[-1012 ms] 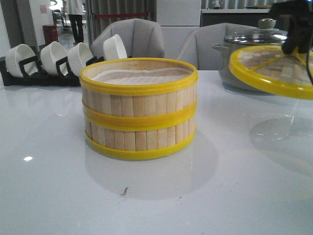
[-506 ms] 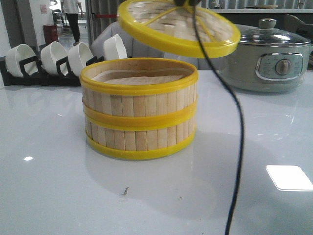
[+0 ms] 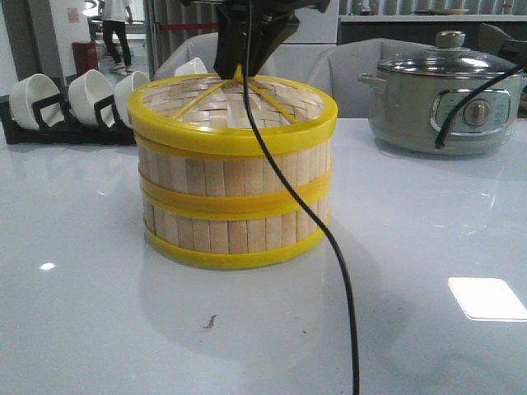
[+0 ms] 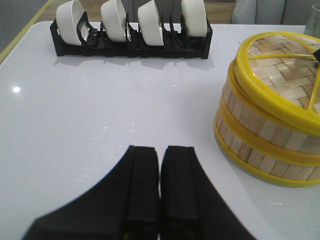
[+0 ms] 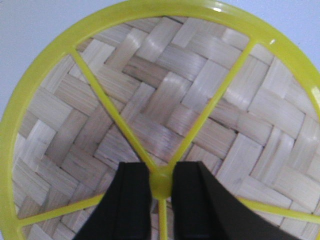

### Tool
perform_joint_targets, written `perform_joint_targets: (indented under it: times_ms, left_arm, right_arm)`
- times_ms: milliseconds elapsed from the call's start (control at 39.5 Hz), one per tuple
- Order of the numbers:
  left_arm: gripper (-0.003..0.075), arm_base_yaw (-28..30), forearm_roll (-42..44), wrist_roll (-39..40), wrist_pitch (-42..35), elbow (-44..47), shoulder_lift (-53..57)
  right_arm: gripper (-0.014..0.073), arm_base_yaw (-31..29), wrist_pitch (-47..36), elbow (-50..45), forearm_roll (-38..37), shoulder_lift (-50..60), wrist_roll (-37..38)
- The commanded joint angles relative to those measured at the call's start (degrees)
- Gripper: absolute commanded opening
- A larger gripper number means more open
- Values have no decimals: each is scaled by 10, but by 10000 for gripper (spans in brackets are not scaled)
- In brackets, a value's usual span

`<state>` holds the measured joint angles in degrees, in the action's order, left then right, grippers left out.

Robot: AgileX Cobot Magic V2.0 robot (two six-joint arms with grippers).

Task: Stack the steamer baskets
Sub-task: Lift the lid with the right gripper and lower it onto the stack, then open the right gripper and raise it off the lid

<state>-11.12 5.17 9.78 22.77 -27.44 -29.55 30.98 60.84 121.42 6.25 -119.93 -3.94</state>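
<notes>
Change: the lid (image 3: 236,103), which hung in the air to the right of the stack 1.0 s ago and tilted above it 0.5 s ago, now sits on the top rim of the baskets (image 3: 235,197).
Baskets: 2 of them, already stacked one on the other, stand on the counter (image 3: 428,247) in the middle of the front view.
Right end effector (image 5: 161,186): closed on the yellow knob at the centre of the lid.
Left end effector (image 4: 159,192): fingers pressed together, holding nothing, apart from the stack.
Lid seat: it looks a little tilted toward the camera; I cannot tell if it is fully down.
Meaning: the stacking seems finished, and releasing the knob is probably what remains.
Background: bowls (image 3: 89,95) in a rack and a cooker (image 3: 440,103) stay behind.
</notes>
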Motion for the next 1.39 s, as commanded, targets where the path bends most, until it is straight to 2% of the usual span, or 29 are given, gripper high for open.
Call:
perform_joint_targets:
  times_ms: [0, 885, 936, 987, 1088, 1164, 1366]
  left_arm:
    - [89, 2, 0, 4, -49, -17, -1]
    - [89, 2, 0, 4, -49, -17, -1]
    - [89, 2, 0, 4, -49, -17, -1]
    - [89, 2, 0, 4, -49, -17, -1]
    - [89, 2, 0, 4, -49, -17, -1]
    - [89, 2, 0, 4, -49, -17, -1]
    - [89, 2, 0, 4, -49, -17, -1]
  right_arm:
    - [55, 1, -36, 21, 5, 30, -2]
    - [62, 1, -63, 21, 5, 19, -2]
    - [85, 1, -62, 21, 5, 19, -2]
    - [148, 1, -60, 21, 5, 19, -2]
    - [346, 1, -61, 21, 5, 19, -2]
    - [432, 1, -68, 21, 5, 19, -1]
    - [446, 1, -75, 21, 5, 27, -1]
